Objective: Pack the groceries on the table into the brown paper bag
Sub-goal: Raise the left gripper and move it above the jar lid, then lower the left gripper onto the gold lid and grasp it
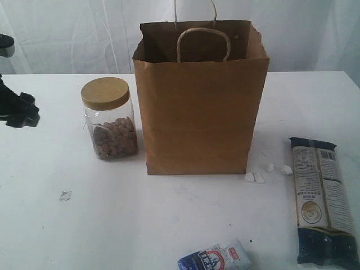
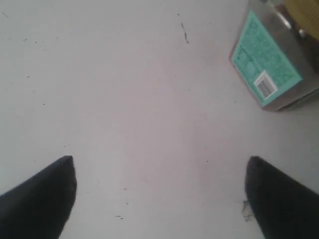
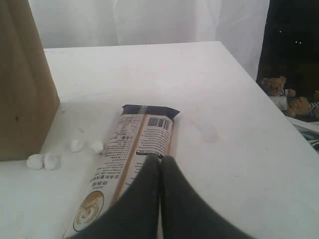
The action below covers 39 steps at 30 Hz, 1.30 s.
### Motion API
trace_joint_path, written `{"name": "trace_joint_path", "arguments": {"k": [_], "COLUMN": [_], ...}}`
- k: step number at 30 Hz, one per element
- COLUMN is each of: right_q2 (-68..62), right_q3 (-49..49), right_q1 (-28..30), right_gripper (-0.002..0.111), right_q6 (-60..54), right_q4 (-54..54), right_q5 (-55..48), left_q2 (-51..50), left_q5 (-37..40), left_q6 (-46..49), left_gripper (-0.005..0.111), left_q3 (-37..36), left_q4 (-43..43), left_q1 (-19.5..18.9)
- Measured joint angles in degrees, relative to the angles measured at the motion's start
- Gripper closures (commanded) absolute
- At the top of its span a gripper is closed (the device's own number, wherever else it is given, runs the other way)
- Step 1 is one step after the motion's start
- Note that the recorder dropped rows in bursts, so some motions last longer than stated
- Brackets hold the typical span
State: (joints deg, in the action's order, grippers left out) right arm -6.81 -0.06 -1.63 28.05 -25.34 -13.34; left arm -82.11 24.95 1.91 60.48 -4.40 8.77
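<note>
Exterior view: the bag (image 1: pixel 199 112) stands upright and open-topped at centre frame on the white surface (image 1: pixel 140 219), its loop handles showing above the rim. The jar (image 1: pixel 109 118), tan lid on and partly filled with brown nuts, stands upright just left of the bag, near it; I cannot tell whether they touch. The long packet (image 1: pixel 322 197) lies flat at the right edge, its length running toward the lower right corner, well apart from the bag. The small packet (image 1: pixel 216 259), blue and white, lies at the bottom edge right of centre, partly cut off by the frame. Four white pebbles (image 1: pixel 256 177) sit by the bag's lower right corner, between bag and long packet. A dark part of my left arm (image 1: pixel 19 109) shows at the left edge, level with the jar. Left wrist view: my left hand (image 2: pixel 160 162) is released, its two dark fingers (image 2: pixel 45 199) spread wide over bare surface with nothing between them; the jar, seen from its teal-labelled side with a barcode, is near but clear of the fingers. Right wrist view: my right hand (image 3: pixel 160 160) is clenched, fingertips pressed together on nothing, poised over the printed face of the long packet; whether it touches I cannot tell.
</note>
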Motion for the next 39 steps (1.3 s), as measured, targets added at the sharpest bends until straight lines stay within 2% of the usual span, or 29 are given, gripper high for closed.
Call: {"name": "trace_joint_path", "arguments": {"k": [4, 6, 8, 11, 13, 14, 16, 18, 20, 23, 27, 39], "right_q2": [0.0, 0.0, 0.0, 0.0, 0.0, 0.0, 0.0, 0.0, 0.0, 0.0, 0.0, 0.0], "right_q3": [0.0, 0.0, 0.0, 0.0, 0.0, 0.0, 0.0, 0.0, 0.0, 0.0, 0.0, 0.0], "right_q1": [0.0, 0.0, 0.0, 0.0, 0.0, 0.0, 0.0, 0.0, 0.0, 0.0, 0.0, 0.0], "right_gripper": [0.108, 0.108, 0.108, 0.108, 0.108, 0.108, 0.108, 0.108, 0.108, 0.108, 0.108, 0.108], "right_q6": [0.0, 0.0, 0.0, 0.0, 0.0, 0.0, 0.0, 0.0, 0.0, 0.0, 0.0, 0.0], "right_q4": [0.0, 0.0, 0.0, 0.0, 0.0, 0.0, 0.0, 0.0, 0.0, 0.0, 0.0, 0.0], "right_q5": [0.0, 0.0, 0.0, 0.0, 0.0, 0.0, 0.0, 0.0, 0.0, 0.0, 0.0, 0.0], "left_q2": [0.0, 0.0, 0.0, -0.84, -4.04, -6.81, -12.5, -15.78, -17.78, -19.59, -22.6, -28.63], "left_q5": [2.61, 6.84, 8.66, 7.61, 8.61, 11.75, 21.15, 25.31, 25.59, 24.6, 28.19, 30.21], "left_q6": [1.13, 7.37, 17.08, 28.61, 40.36, 46.23, 48.35, 48.2, 48.67, 53.36, 58.98, 65.86], "left_gripper": [0.002, 0.002, 0.002, 0.002, 0.002, 0.002, 0.002, 0.002, 0.002, 0.002, 0.002, 0.002], "left_q3": [0.0, 1.53, 6.53, 15.08, 20.63, 23.2, 28.3, 31.3, 33.54, 36.92, 40.44, 41.17], "left_q4": [10.72, 17.67, 25.79, 29.02, 33.07, 36.39, 39.06, 39.45, 39.45, 39.83, 40.38, 40.25], "left_q1": [0.0, 0.0, 0.0, 0.0, 0.0, 0.0, 0.0, 0.0, 0.0, 0.0, 0.0, 0.0]}}
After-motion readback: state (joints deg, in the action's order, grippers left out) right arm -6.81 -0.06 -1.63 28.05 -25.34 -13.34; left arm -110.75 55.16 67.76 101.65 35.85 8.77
